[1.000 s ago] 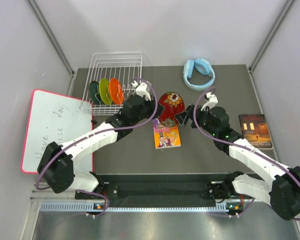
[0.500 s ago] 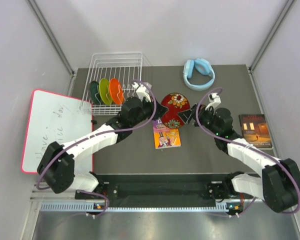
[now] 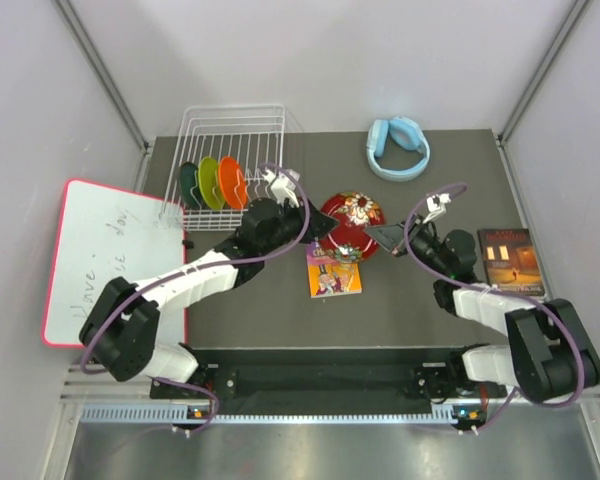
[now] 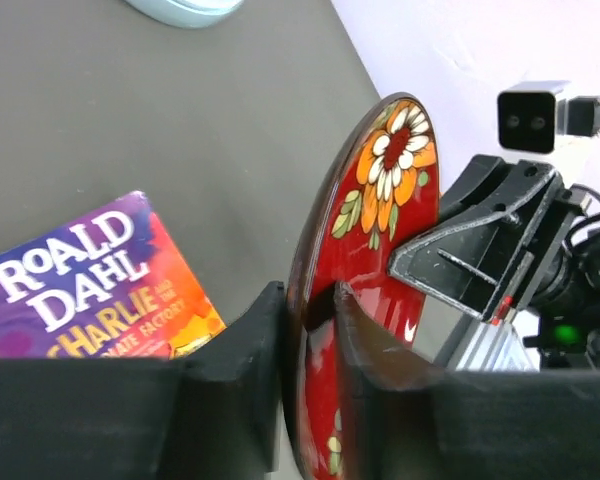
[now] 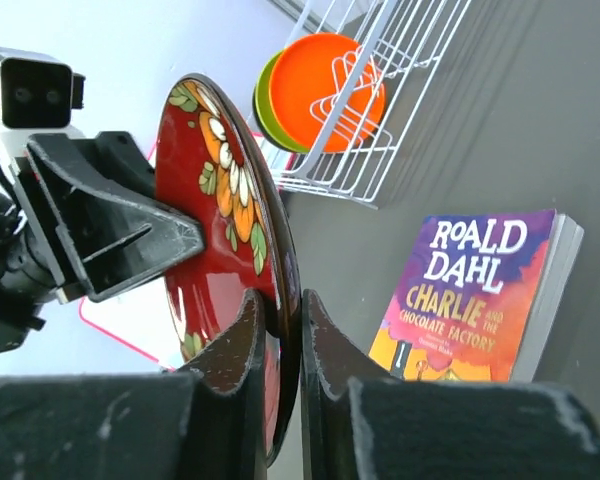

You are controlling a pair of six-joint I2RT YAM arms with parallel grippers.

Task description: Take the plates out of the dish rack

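The glossy red plate (image 3: 352,222) with a flower pattern hangs on edge above the table's middle, held by my right gripper as the left lets go. My left gripper (image 3: 320,228) is opening around its left rim (image 4: 380,210), jaws either side of the edge. My right gripper (image 3: 385,237) is shut on the opposite rim (image 5: 220,190). The white wire dish rack (image 3: 232,130) stands at the back left, with the dark green plate (image 3: 189,185), lime green plate (image 3: 209,183) and orange plate (image 3: 230,181) upright in its front slots. In the right wrist view the orange plate (image 5: 320,90) shows behind the rack's wires (image 5: 400,60).
A Roald Dahl paperback (image 3: 332,272) lies just below the held plate. Blue headphones (image 3: 398,146) rest at the back right, a dark book (image 3: 511,262) at the right edge, and a red-framed whiteboard (image 3: 110,255) overhangs the table's left side.
The right gripper, open a second ago, has shut on the red plate's right rim. The plate and the left gripper have shifted slightly right and toward the front.
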